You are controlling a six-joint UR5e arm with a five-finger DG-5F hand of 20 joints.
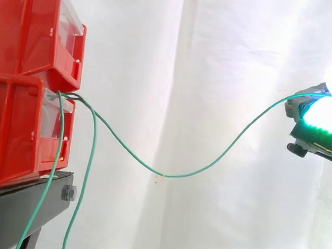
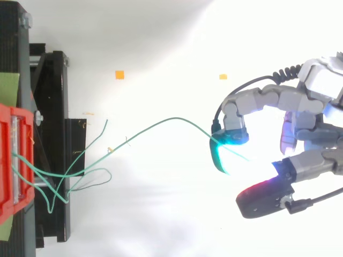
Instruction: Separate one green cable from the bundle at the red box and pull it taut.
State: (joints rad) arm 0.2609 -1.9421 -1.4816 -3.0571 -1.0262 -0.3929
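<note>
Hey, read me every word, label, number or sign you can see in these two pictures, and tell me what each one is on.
None can be read. The stacked red plastic bins, the black metal stand, the small orange squares and the thin green cable in the hand show no print.

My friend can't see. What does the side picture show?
A robot hand at the right edge holds one green cable, which sags in a long curve back to two stacked red bins at the left. Two more green cables hang down past the black stand.
</note>
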